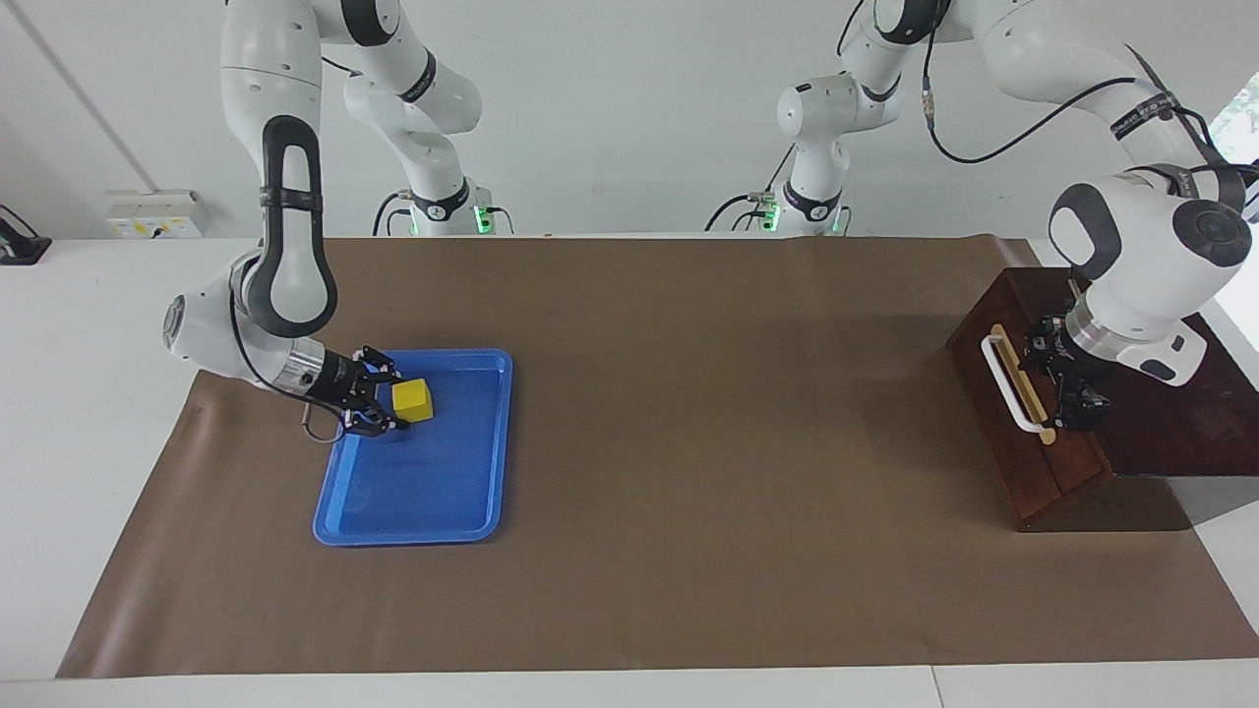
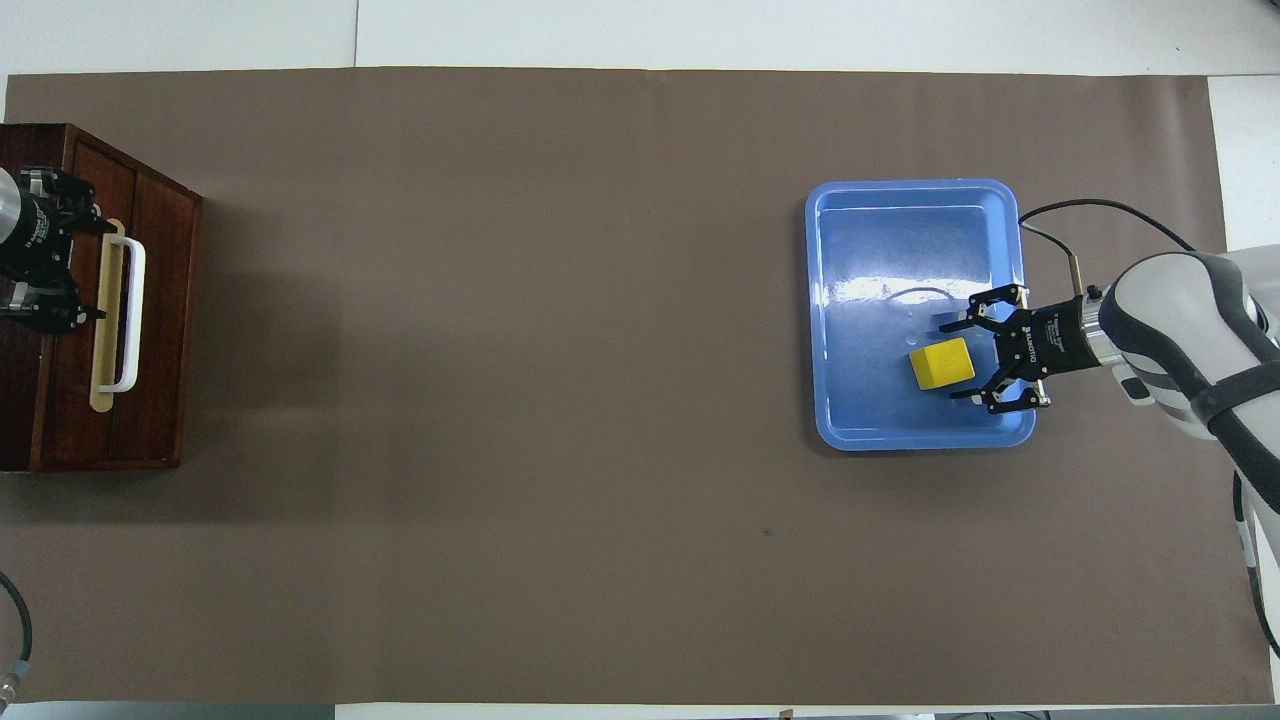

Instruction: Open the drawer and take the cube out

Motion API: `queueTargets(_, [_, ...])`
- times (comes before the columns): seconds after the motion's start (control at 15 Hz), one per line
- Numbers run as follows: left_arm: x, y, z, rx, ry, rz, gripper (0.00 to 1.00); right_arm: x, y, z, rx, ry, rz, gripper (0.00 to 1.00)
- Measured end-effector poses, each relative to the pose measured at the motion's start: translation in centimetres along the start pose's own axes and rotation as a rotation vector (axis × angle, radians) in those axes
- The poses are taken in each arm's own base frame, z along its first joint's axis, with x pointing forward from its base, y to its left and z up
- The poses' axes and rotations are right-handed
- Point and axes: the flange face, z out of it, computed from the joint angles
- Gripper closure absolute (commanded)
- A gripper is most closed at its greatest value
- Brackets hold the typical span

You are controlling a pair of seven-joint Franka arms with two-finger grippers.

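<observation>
Yellow cube in the blue tray, drawer shut in its cabinet.

Facing view: the right hand (image 1: 386,403) sits low over the blue tray (image 1: 418,492) at the right arm's end of the table (image 1: 689,442), its fingers spread to either side of the yellow cube (image 1: 412,399), which rests on the tray floor, tilted a little. The left hand (image 1: 1067,393) hangs over the dark wooden cabinet (image 1: 1161,413), just beside the white handle (image 1: 1008,383) of the drawer (image 1: 1023,442), fingers spread and holding nothing; the drawer front lies flush with the cabinet.

Overhead view: the cube (image 2: 941,364) lies in the part of the tray (image 2: 900,210) nearer the robots, between the right hand's (image 2: 962,360) parted fingertips. The left hand (image 2: 60,265) is over the cabinet top (image 2: 20,400), beside the handle (image 2: 128,310).
</observation>
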Motion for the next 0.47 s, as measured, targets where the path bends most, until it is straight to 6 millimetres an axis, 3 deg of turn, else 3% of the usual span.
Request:
queueTargets(0.2, [0.0, -0.1, 0.1, -0.001, 0.0, 0.0, 0.0, -0.9, -0.2, -1.1, 0.005, -0.007, -0.018, 0.0])
queueTargets(0.47, [-0.3, -0.2, -0.4, -0.003, 0.001, 0.005, 0.0, -5.0, -0.6, -6.4, 0.002, 0.086, -0.139, 0.0])
